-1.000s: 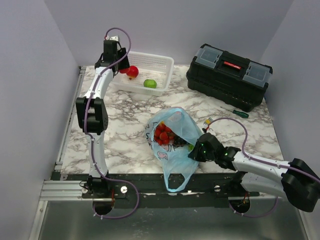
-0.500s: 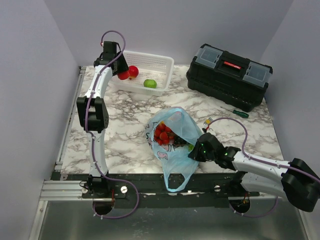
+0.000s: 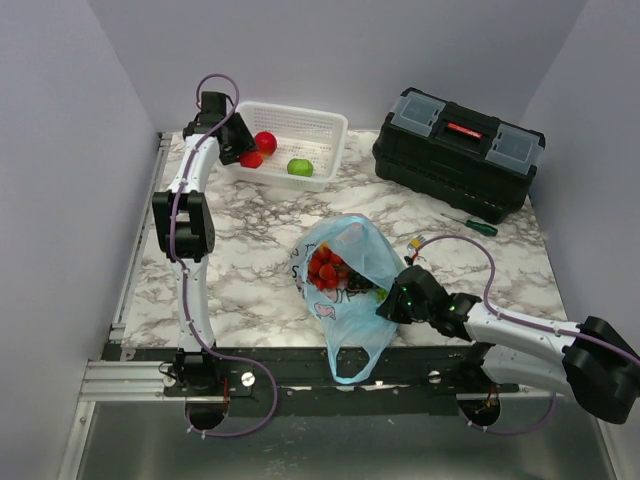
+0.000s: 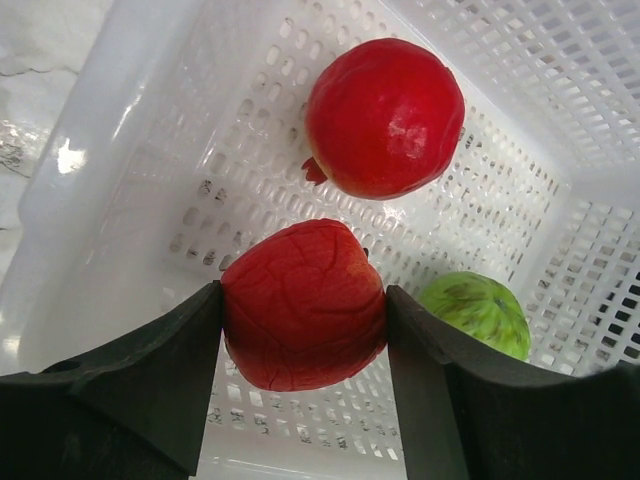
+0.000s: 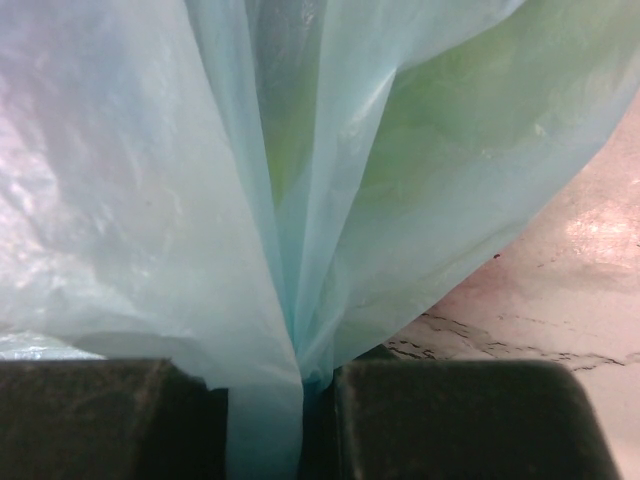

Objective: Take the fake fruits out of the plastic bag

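My left gripper point(image 3: 245, 155) is partly open around a glossy red fake fruit point(image 4: 303, 318) and holds it just above the floor of the white lattice basket point(image 3: 325, 128), at its left end; both pads touch the fruit's sides. The light-blue plastic bag point(image 3: 350, 300) lies open at mid-table. Red berries point(image 3: 325, 268) and a bit of green point(image 3: 380, 293) show inside it. My right gripper point(image 3: 388, 306) is shut on a gathered fold of the bag point(image 5: 300, 200) at its right edge, low over the table. The fold runs down between the fingers point(image 5: 470, 420).
A second red fruit point(image 4: 385, 118) and a light-green round fruit point(image 4: 476, 312) lie in the basket. A black toolbox point(image 3: 458, 150) stands at the back right, with a green-handled screwdriver point(image 3: 470, 224) in front of it. The bag's loop handle point(image 3: 352, 365) hangs over the near edge.
My left gripper has moved down and a little nearer within the basket, carrying the red fruit away from the other red fruit. The right arm and the bag have not moved.
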Robot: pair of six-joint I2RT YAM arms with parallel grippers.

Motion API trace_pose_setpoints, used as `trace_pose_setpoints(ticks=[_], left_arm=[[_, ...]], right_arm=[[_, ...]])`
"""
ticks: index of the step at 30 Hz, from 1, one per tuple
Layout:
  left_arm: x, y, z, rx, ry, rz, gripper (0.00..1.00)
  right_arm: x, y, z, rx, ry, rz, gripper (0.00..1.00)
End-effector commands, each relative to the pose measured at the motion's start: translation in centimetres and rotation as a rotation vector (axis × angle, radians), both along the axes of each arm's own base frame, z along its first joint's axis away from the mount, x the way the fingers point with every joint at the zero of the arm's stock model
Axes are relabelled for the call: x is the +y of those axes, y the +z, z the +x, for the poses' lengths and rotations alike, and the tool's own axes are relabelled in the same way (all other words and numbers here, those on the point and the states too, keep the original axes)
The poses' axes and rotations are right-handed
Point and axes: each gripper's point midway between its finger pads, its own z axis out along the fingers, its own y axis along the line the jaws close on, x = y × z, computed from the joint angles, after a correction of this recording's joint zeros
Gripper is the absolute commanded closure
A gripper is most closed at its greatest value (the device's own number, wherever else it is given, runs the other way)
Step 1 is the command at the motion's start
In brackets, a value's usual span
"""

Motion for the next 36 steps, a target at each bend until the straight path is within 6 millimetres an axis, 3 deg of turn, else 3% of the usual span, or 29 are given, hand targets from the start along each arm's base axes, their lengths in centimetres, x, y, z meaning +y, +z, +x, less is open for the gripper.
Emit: trace_pose_setpoints(ticks=[1,7,8,12,16,19,20,22,28,29,36], left_arm=[[-0.7,0.7,-0.4,0.005,-0.017,-0.029,0.37],[-0.6,4.7,-0.8,-0.062,-0.025,-0.016,0.20],[0.8,5.5,-0.8,-0.074,-0.002,-0.016,0.17],[0.8,9.8,-1.6,-0.146,-0.005,-0.020,0.16],[-0.5,13.9,-4.2,-0.209,-0.030,-0.084,0.16],[-2.3,16.1,-8.0,-0.281,-0.064,-0.162,0.17],[-4.4,15.9,-10.0,-0.297,-0.101,-0.187,0.17],[-6.2,15.7,-13.1,-0.345,-0.128,-0.206,0.17],[-8.8,14.3,-20.3,-0.387,-0.173,-0.243,0.19],[-9.0,13.2,-21.4,-0.361,-0.181,-0.236,0.19],[-10.5,10.3,-29.8,-0.377,-0.324,-0.204,0.21]], right_arm=[[-1.1,-0.8,-0.1,-0.001,-0.020,-0.057,0.84],[-1.1,-0.8,-0.1,0.000,-0.017,-0.057,0.84],[-1.1,-0.8,-0.2,0.001,-0.016,-0.058,0.84],[-1.1,-0.8,-0.1,-0.001,-0.015,-0.057,0.84],[-1.2,-0.8,-0.1,-0.003,-0.019,-0.057,0.84],[-1.3,-0.7,0.0,-0.010,-0.028,-0.058,0.85],[-1.3,-0.6,0.1,-0.013,-0.031,-0.057,0.85],[-1.3,-0.6,0.1,-0.016,-0.033,-0.054,0.85],[-1.1,-0.6,0.0,-0.014,-0.020,-0.047,0.85],[-1.2,-0.6,0.0,-0.014,-0.020,-0.051,0.85],[-1.3,-0.6,0.0,-0.011,-0.028,-0.054,0.85]])
